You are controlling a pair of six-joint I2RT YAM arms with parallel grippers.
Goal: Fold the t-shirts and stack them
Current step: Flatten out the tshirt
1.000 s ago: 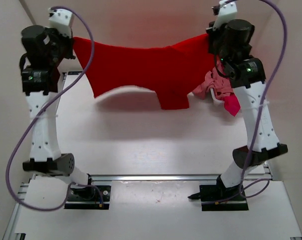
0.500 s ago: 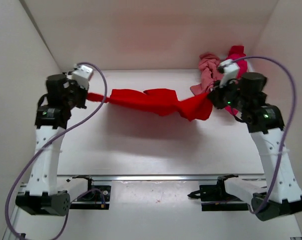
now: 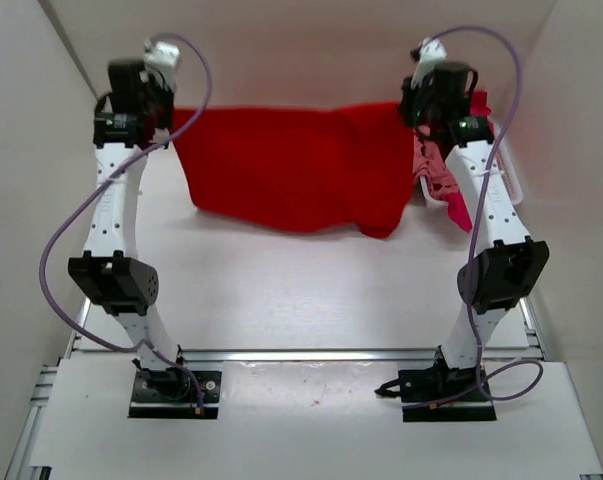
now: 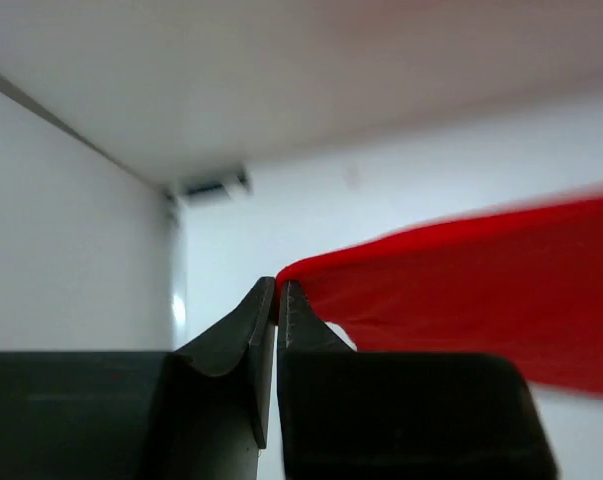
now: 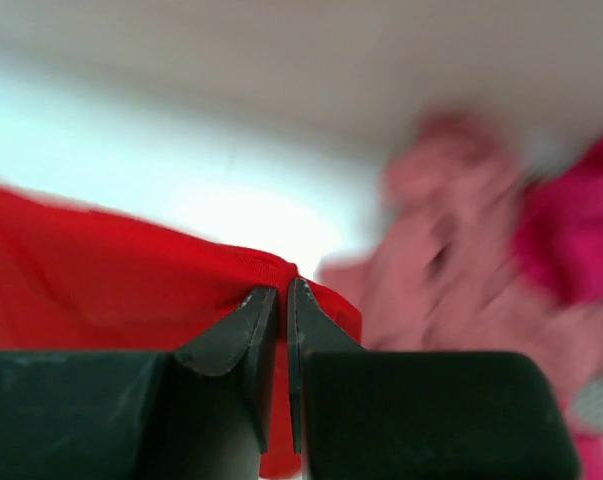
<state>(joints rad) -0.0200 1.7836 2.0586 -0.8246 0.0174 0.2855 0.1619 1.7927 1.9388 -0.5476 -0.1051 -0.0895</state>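
The bright red t-shirt point(image 3: 291, 170) hangs spread out between both grippers over the far part of the table, its lower edge sagging toward the surface. My left gripper point(image 3: 169, 112) is shut on the shirt's left corner point(image 4: 461, 290), with cloth pinched at the fingertips point(image 4: 277, 290). My right gripper point(image 3: 413, 108) is shut on the right corner point(image 5: 101, 280), the hem caught between its tips point(image 5: 283, 290). A dusty salmon pink t-shirt point(image 3: 436, 175) point(image 5: 451, 260) and a crimson-magenta t-shirt point(image 3: 466, 212) point(image 5: 571, 230) lie crumpled at the right, behind the right arm.
A white mesh basket point(image 3: 513, 185) holds the two crumpled shirts against the right wall. White walls close in on the left, right and far sides. Both arms stretch far forward from their bases point(image 3: 176, 385) at the near edge.
Both arms swung from a low, nearer pose up and out to the far end. The red shirt went from a twisted band to a wide hanging sheet.
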